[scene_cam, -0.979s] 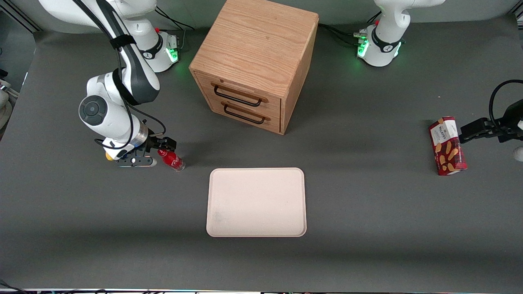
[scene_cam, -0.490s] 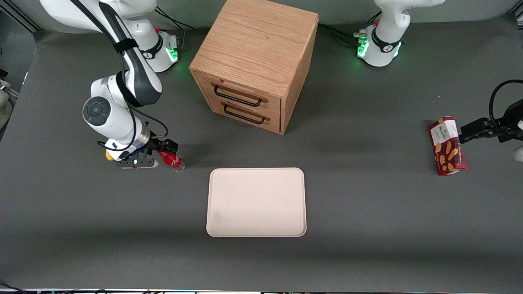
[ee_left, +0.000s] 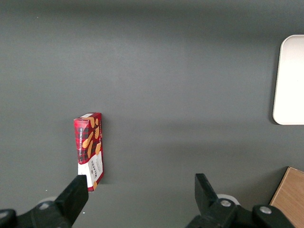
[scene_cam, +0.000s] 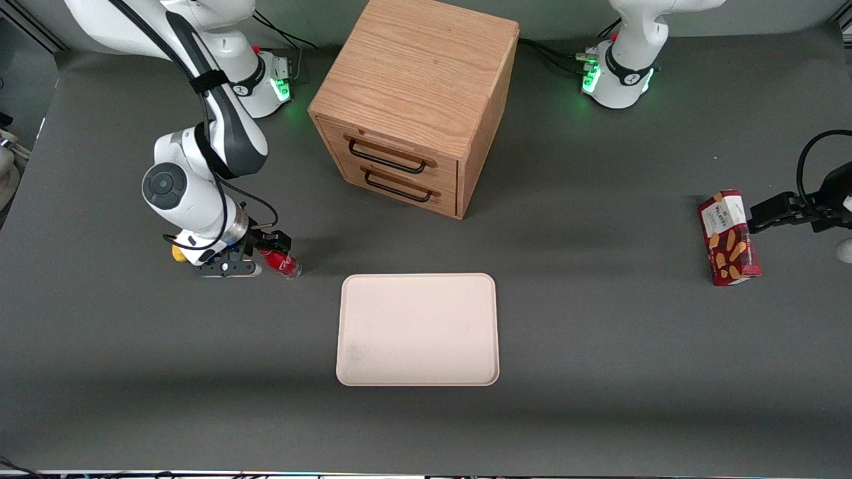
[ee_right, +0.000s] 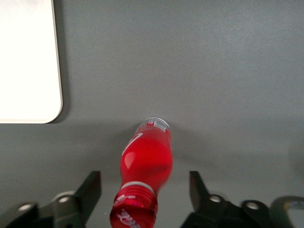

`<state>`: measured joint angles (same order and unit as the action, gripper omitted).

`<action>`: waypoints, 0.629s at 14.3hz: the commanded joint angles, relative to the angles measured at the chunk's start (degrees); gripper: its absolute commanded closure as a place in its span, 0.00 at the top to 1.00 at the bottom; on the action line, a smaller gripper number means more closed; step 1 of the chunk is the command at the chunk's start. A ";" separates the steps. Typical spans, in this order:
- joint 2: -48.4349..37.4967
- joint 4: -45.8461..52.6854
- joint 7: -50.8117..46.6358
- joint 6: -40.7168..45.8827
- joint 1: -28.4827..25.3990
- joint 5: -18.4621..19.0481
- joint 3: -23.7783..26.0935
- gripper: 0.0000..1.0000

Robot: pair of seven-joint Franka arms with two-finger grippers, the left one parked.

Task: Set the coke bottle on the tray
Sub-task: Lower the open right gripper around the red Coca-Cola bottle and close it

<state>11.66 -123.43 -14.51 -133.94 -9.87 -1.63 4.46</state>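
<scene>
Right arm: elbow raised, wrist bent down above the table. Gripper (scene_cam: pixel 261 255): low, 2 fingers (ee_right: pixel 90 192) spread wide.

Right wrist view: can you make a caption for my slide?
Open gripper straddling the upright coke bottle on the gray table, with the tray nearby.

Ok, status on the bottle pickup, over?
Gripper open, fingers either side of the coke bottle. Bottle upright on the table, not yet gripped. Tray bare, nothing between them.
</scene>
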 commanded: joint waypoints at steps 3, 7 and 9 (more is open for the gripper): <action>-0.32 0.12 -1.04 -0.80 -0.33 1.19 0.02 0.27; -0.94 0.46 -1.04 -0.80 -0.24 1.19 0.02 0.00; -1.64 0.99 -0.69 -0.36 -0.24 1.19 -0.07 0.00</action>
<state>11.57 -123.09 -14.51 -134.43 -9.88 -1.52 4.50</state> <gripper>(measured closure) 0.621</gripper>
